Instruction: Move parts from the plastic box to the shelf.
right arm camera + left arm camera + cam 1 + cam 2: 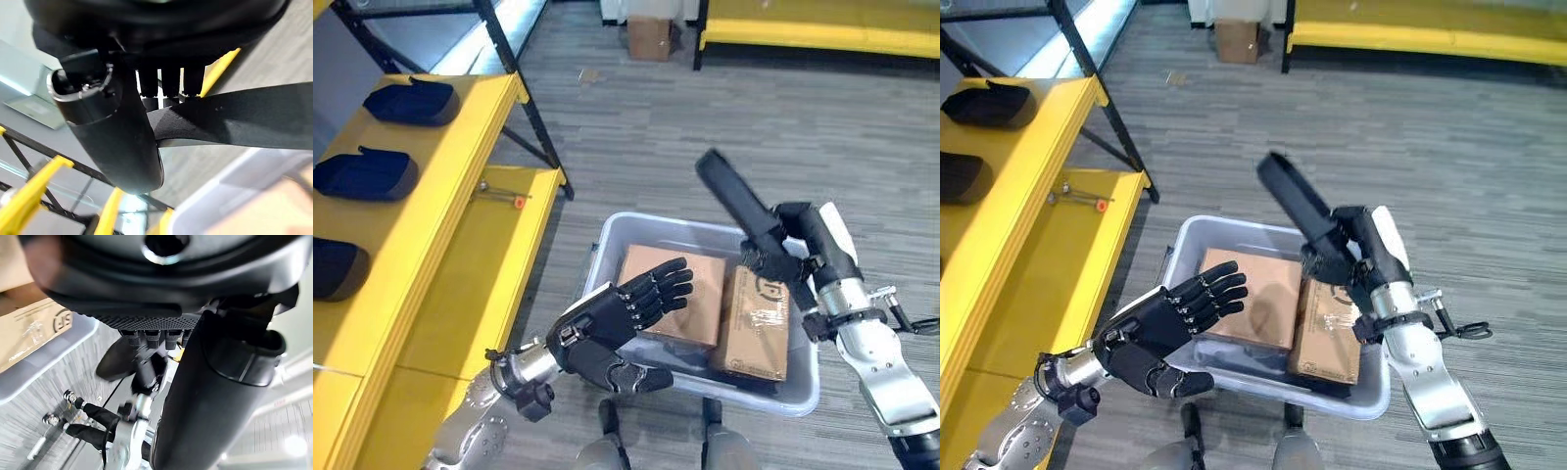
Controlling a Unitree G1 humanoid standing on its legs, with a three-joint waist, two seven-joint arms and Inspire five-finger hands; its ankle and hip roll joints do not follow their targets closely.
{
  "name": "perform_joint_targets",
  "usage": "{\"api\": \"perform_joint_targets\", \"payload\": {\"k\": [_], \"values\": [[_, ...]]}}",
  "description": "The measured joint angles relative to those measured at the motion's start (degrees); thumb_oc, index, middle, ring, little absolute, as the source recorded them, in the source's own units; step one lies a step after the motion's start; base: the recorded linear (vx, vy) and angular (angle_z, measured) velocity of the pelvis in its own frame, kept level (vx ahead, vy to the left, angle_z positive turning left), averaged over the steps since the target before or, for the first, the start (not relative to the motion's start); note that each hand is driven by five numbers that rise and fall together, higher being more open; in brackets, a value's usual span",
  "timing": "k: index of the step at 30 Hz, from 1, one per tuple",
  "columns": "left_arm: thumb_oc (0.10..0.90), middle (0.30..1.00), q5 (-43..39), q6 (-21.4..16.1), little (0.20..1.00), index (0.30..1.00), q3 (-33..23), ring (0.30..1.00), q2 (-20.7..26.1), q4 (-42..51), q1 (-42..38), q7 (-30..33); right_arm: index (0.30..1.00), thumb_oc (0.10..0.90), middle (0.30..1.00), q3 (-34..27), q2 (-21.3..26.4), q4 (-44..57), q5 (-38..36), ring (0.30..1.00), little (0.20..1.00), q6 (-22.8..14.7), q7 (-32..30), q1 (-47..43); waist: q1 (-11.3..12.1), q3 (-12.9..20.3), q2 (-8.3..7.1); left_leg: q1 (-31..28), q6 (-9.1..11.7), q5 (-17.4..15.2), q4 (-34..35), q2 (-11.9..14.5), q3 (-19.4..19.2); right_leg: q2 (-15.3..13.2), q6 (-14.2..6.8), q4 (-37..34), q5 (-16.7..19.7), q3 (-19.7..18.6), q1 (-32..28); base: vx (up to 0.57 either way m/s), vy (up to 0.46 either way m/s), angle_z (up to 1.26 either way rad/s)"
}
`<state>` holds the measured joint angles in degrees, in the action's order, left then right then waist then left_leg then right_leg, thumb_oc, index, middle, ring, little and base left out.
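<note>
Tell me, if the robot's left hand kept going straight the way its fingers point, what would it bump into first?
Probably the black part that the right hand holds up over the plastic box. The left hand, open, points across the cardboard boxes toward it, though depth is hard to judge, so it might pass above them.

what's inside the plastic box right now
Two cardboard boxes lie flat side by side inside the plastic box, on something dark. The left hand hovers over it, covering the near corner.

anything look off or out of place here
Nothing damaged or spilled. Two cardboard boxes lie in the plastic box, and the right hand holds a long black part tilted above it. A small screwdriver lies on the shelf.
</note>
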<state>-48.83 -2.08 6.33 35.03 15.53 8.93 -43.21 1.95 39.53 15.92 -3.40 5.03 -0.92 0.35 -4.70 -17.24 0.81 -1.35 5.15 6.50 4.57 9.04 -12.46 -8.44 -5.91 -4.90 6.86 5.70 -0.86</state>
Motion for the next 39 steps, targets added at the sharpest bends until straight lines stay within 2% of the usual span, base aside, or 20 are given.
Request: {"api": "perform_joint_targets", "payload": {"k": [4, 6, 9, 11, 15, 20, 22, 26, 29, 31, 33, 39], "values": [[0.9, 1.0, 0.02, -2.77, 1.0, 1.0, -7.9, 1.0, -0.17, 1.32, 3.48, 0.48, 0.3, 0.4, 0.3, -5.28, 3.56, 0.36, -2.44, 0.3, 0.3, 0.38, 7.54, 7.52, 0.11, 1.05, -0.92, -0.85, -0.26, -0.5, 0.21, 0.23, 0.09, 0.18, 0.02, -0.03, -0.04, 0.03, -0.88, 0.0, -0.09, -0.01], [0.9, 1.0, 3.4, -4.7, 1.0, 1.0, -11.82, 1.0, 0.48, 1.17, 4.43, 1.15, 0.3, 0.4, 0.3, -6.38, 6.72, 0.35, -5.64, 0.3, 0.3, 1.24, 13.69, 9.15, 0.11, 2.32, -1.37, -0.86, -0.21, -0.55, 0.21, 0.37, 0.14, 0.32, 0.05, -0.04, 0.0, -0.01, -0.88, 0.0, -0.082, -0.01], [0.9, 1.0, 6.64, -7.13, 1.0, 1.0, -12.39, 1.0, 5.29, 0.85, 4.24, 2.47, 0.3, 0.4, 0.3, -6.68, 11.54, 0.46, -10.46, 0.3, 0.3, 2.63, 20.85, 9.22, 0.23, 3.94, -2.03, -1.06, -0.13, -0.39, 0.2, 0.67, 0.39, 0.6, 0.09, -0.05, 0.02, 0.32, -1.31, 0.0, -0.075, 0.05], [0.9, 1.0, 6.59, -7.17, 1.0, 1.0, -12.4, 1.0, 6.85, 0.67, 3.15, 2.73, 0.3, 0.4, 0.3, -7.28, 13.5, -0.22, -13.07, 0.3, 0.3, 3.69, 22.66, 8.8, 0.51, 4.54, -2.49, -1.67, -0.13, -0.38, 0.19, 0.74, 0.42, 0.66, 0.08, -0.05, 0.0, 0.4, -1.93, 0.0, -0.072, 0.03], [0.9, 1.0, 6.6, -8.05, 1.0, 1.0, -10.91, 1.0, 6.53, -0.18, -0.09, 2.73, 0.3, 0.4, 0.3, -7.72, 12.62, -4.35, -16.13, 0.3, 0.3, 5.09, 25.03, 6.6, 0.38, 5.93, -3.66, -1.81, -0.11, -0.37, 0.2, 0.76, 0.48, 0.7, 0.09, -0.05, 0.0, 0.44, -2.11, 0.0, -0.052, 0.01], [0.9, 1.0, 9.21, -8.32, 1.0, 1.0, -8.02, 1.0, 7.08, -1.17, -3.71, 2.62, 0.3, 0.4, 0.3, -8.1, 13.9, -4.83, -17.22, 0.3, 0.3, 5.65, 36.59, 6.31, -0.13, 6.3, -4.2, -2.61, 0.0, -0.35, 0.2, 0.88, 0.41, 0.83, 0.13, -0.04, 0.04, 0.45, -2.9, -0.01, -0.034, -0.01], [0.9, 1.0, 11.43, -8.8, 1.0, 1.0, -3.31, 1.0, 10.04, -3.38, -6.51, 2.53, 0.3, 0.4, 0.3, -4.6, 18.04, -4.72, -17.76, 0.3, 0.3, 5.58, 39.97, 4.33, 0.0, 6.33, -4.23, -3.23, 0.03, -0.36, 0.2, 0.87, 0.47, 0.82, 0.1, -0.05, 0.01, 0.52, -3.57, 0.0, 0.0, 0.0], [0.9, 1.0, 11.65, -8.94, 1.0, 1.0, 0.2, 1.0, 11.86, -3.75, -6.6, 2.47, 0.3, 0.4, 0.3, -1.07, 19.99, -4.86, -19.86, 0.3, 0.3, 5.31, 43.02, -2.11, 0.11, 6.33, -4.23, -3.48, 0.05, -0.31, 0.21, 0.85, 0.36, 0.81, 0.11, -0.05, 0.03, 0.32, -3.7, 0.0, 0.0, -0.02], [0.9, 1.0, 13.8, -10.52, 1.0, 1.0, 0.38, 1.0, 12.86, -4.04, -6.99, 2.51, 0.3, 0.4, 0.3, 1.04, 20.47, -4.67, -21.5, 0.3, 0.3, 5.65, 45.54, -5.29, 0.41, 6.35, -4.24, -3.56, 0.05, -0.3, 0.21, 0.86, 0.47, 0.82, 0.16, -0.05, 0.07, 0.46, -3.9, 0.0, 0.001, 0.01], [0.9, 1.0, 15.89, -11.9, 1.0, 1.0, 0.42, 1.0, 15.42, -4.07, -7.3, 2.4, 0.3, 0.4, 0.3, 2.1, 20.55, -4.67, -21.45, 0.3, 0.3, 5.87, 46.17, -5.92, 0.72, 6.35, -4.24, -3.56, 0.05, -0.29, 0.2, 0.81, 0.87, 0.77, 0.16, -0.04, 0.07, 0.91, -4.17, -0.01, 0.008, 0.09], [0.9, 1.0, 17.56, -12.39, 1.0, 1.0, 1.13, 1.0, 18.9, -4.21, -8.72, 2.29, 0.3, 0.4, 0.3, 6.83, 21.57, -4.38, -21.41, 0.3, 0.3, 5.83, 47.89, -9.43, 0.89, 6.36, -4.22, -3.61, 0.06, -0.29, 0.19, 0.8, 1.12, 0.78, 0.13, -0.04, 0.04, 1.13, -4.37, -0.01, 0.012, 0.08], [0.9, 1.0, 18.76, -13.36, 1.0, 1.0, 3.71, 1.0, 19.94, -4.24, -11.97, 1.38, 0.3, 0.4, 0.3, 10.29, 21.61, -2.13, -21.37, 0.3, 0.3, 6.0, 48.49, -12.28, 1.62, 6.41, -4.12, -3.65, 0.06, -0.29, 0.2, 0.75, 1.22, 0.73, 0.1, -0.05, 0.0, 1.17, -4.47, 0.0, 0.0, 0.0]]}}
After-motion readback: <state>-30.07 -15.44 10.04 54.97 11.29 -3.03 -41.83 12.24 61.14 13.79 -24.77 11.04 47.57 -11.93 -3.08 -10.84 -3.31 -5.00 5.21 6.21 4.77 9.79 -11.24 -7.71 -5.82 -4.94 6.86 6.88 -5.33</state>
